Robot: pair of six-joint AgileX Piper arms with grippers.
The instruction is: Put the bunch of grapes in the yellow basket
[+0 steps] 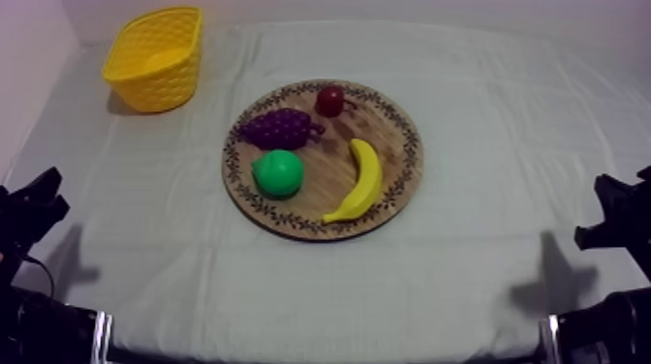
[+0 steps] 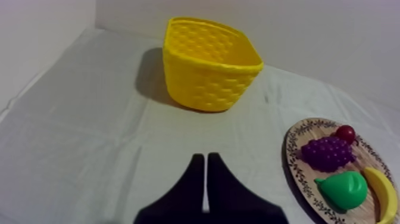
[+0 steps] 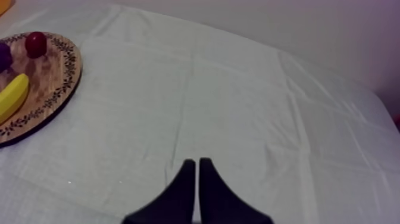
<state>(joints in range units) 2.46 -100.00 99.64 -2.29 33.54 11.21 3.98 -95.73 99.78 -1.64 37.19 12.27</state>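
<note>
grapes not picked up yet, judging by the layout: bunch of grapes (image 1: 281,128) lies on the wooden board (image 1: 334,155), on the far-left part, the side nearest the yellow basket (image 1: 160,82). small red fruit (image 1: 330,100) sits just beside its stem end, pear (image 1: 279,173) just in front, banana (image 1: 363,179) curves along the right part of the board. basket stands upright at the far left corner of the worktop (image 1: 504,116), well apart from the board. left fingers (image 2: 193,179) are pressed together into a narrow wedge w/ nothing between them, high over bare cloth, aimed roughly at the basket. right fingers (image 3: 186,184) are likewise pressed together and hold nothing, over cloth to the right of the board. what could go wrong, imo: fingers have to spread before coming down, else they'd just shove the bunch. the crowding matters too, since a wide or off-centre approach prob knocks the red fruit or pear and may roll one off the board. the bunch is lumpy, so a pinch on the edge could slip mid-carry across the open cloth. basket looks light, so a low pass could clip its rim and tip or push it.
</note>
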